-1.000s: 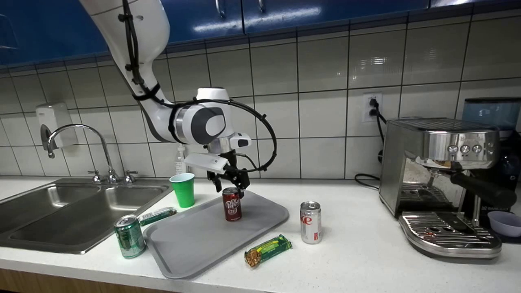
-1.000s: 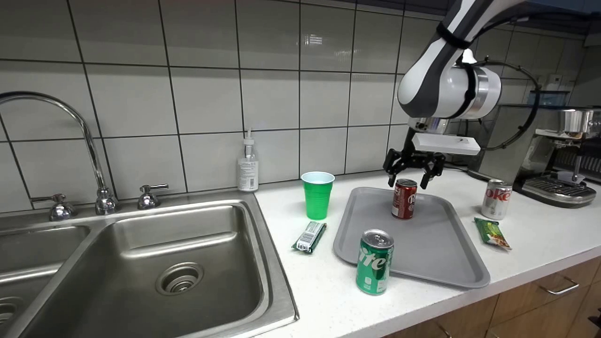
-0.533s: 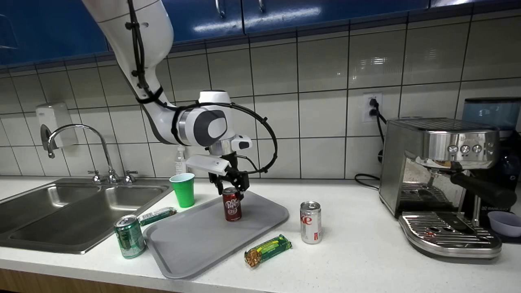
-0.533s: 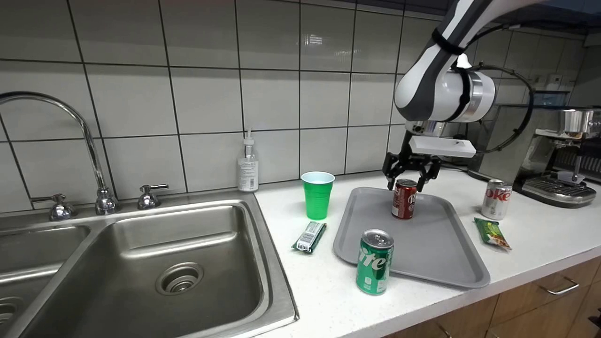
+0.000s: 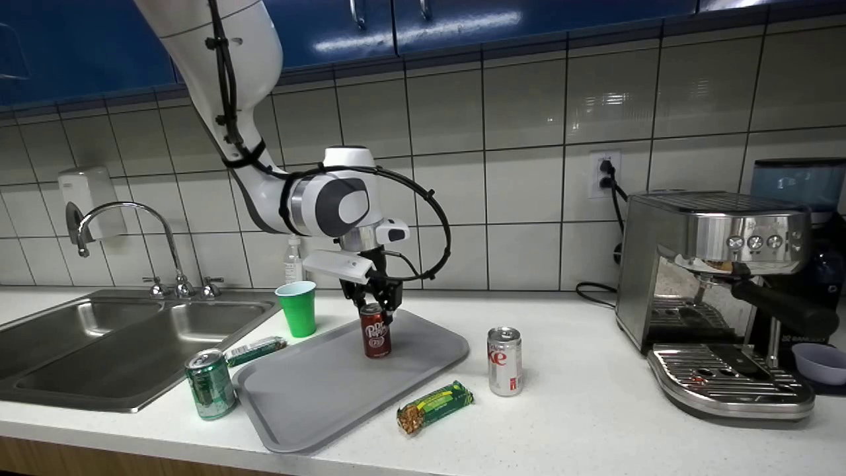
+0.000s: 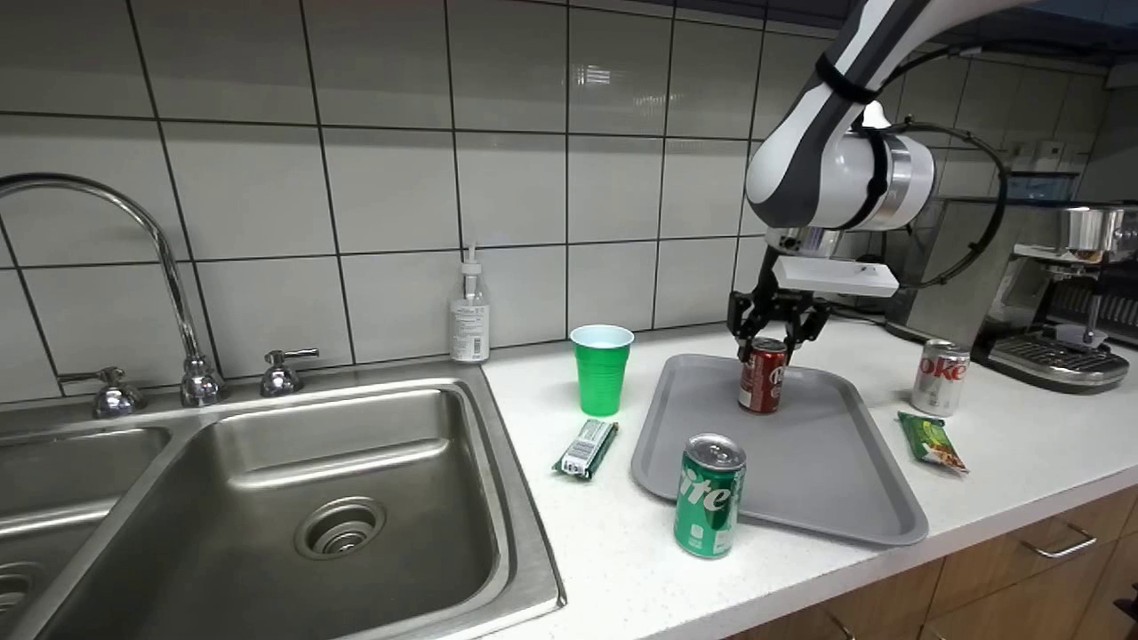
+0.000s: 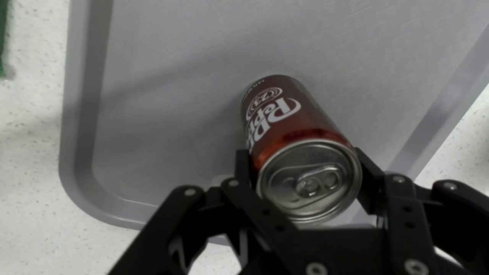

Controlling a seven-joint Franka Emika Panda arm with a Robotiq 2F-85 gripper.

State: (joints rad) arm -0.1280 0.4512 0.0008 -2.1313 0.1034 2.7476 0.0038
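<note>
- The gripper [image 7: 304, 172] looks closed around the red can [image 7: 279, 110], a pad against each side just under the lid, so I read it as grasping
- The red can stands upright on the gray tray [image 5: 317, 396], toward its back end in both exterior views
- The hold is high and shallow, with most of the can below the pads; a sideways tug could make it pivot or tip
- Smooth painted metal may slip if the squeeze is too light, while thin walls could dent if it is too hard; whether the can is full cannot be told, and a heavy one would raise the chance of a drop
- If it fell on its side, it could roll over the tray's low rim onto the surface [image 5: 562, 430]
- Downward pressure combined with sideways travel could drag the tray into the green can [image 6: 709, 511], which stands just beside its edge
- A low swing with the red can could topple the silver can [image 5: 505, 373] or shove the snack bar [image 5: 436, 407] near it
- The green cup [image 6: 602, 378], tall with a narrow base, would probably tip at a light bump
</note>
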